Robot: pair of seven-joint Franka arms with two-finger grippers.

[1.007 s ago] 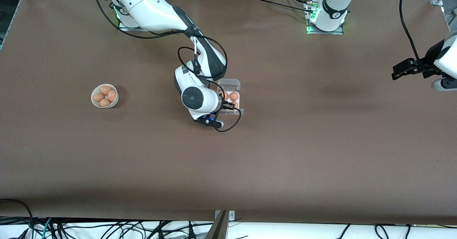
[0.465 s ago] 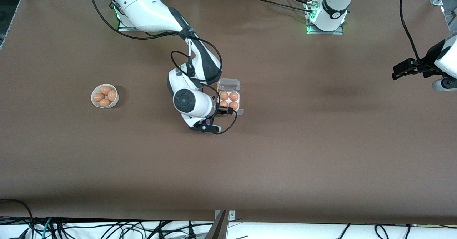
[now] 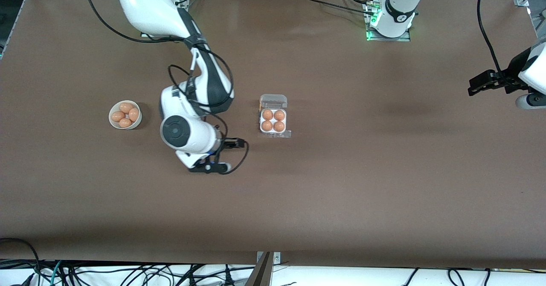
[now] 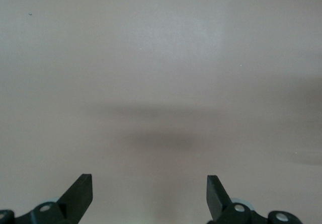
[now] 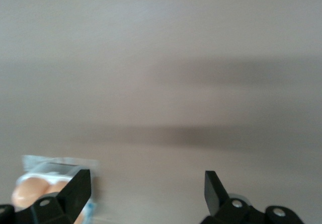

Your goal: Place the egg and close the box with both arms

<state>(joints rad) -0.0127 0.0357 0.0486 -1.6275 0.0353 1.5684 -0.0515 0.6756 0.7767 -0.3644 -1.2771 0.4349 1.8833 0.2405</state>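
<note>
Table (image 3: 341, 183): showing plain matte brown throughout, crossed by soft darker shadow bands. Box (image 3: 274, 121): showing clear plastic over a white base, carrying four orange-tan eggs (image 3: 273, 120); lid (image 3: 273, 101) appearing transparent grey. Bowl (image 3: 125, 115): showing white, holding four eggs of the same orange-tan. Arms (image 3: 170, 17): showing glossy white shells with black bands and black cables; bases glowing green. Right gripper (image 3: 232, 143) and left gripper (image 3: 484, 83): both showing black. Right wrist disc (image 3: 174, 131): showing black, ringed.
</note>
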